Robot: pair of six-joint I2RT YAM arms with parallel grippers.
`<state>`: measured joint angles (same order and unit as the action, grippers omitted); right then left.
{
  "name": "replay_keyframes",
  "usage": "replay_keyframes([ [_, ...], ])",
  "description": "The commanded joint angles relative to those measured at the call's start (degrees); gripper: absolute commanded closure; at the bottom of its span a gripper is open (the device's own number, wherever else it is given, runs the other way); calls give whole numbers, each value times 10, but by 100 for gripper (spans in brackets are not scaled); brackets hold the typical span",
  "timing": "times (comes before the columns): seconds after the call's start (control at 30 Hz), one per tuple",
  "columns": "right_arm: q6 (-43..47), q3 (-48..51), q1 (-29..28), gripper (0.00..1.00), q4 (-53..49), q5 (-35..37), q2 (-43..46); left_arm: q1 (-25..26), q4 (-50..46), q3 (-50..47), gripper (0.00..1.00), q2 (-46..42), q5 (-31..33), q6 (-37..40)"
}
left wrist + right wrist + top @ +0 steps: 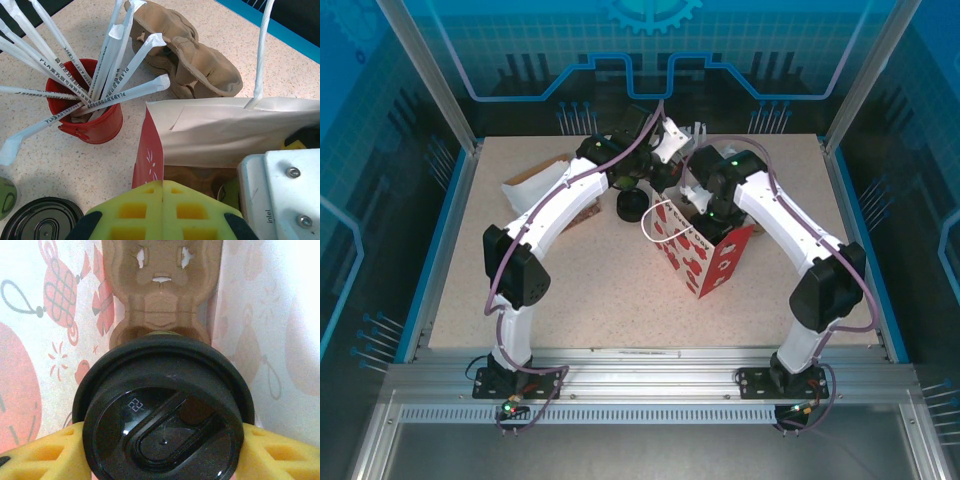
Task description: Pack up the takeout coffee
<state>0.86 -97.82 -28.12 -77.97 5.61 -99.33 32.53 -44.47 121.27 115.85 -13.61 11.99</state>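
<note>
Arms from both sides bent in over the middle of the speckled table (620, 300) in the top view. There a red-and-white paper gift bag (715, 262) stood open with the right gripper (698, 205) down inside its mouth, and a loose black lid (633, 205) lay on the table just left of the bag. From the left wrist, the left gripper (162, 202) showed its yellow fingers closed on the bag's red end edge, with the thin paper pinched between them. Beyond it stood a red cup (92, 117) full of paper-wrapped straws (125, 92), with a brown pulp cup carrier (200, 65) lying on the table behind and the bag's white handle (260, 55) rising at the right. From the right wrist, the takeout coffee (160, 415) was inside the bag, clamped at its round lid between the right gripper's yellow fingers (45, 457). A second pulp carrier (162, 295) lay deeper in the bag between the patterned walls; whether the cup rested in it could not be told.
</note>
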Motion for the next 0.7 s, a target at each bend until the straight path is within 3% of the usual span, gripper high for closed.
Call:
replay_keyframes([
  [0.0,0,-8,-3,66,-21,4,18,2,-12,-13,97,-17,13,0],
  [0.67,0,-11,-3,66,-23,5,-1,2,-11,-14,97,-19,13,1],
])
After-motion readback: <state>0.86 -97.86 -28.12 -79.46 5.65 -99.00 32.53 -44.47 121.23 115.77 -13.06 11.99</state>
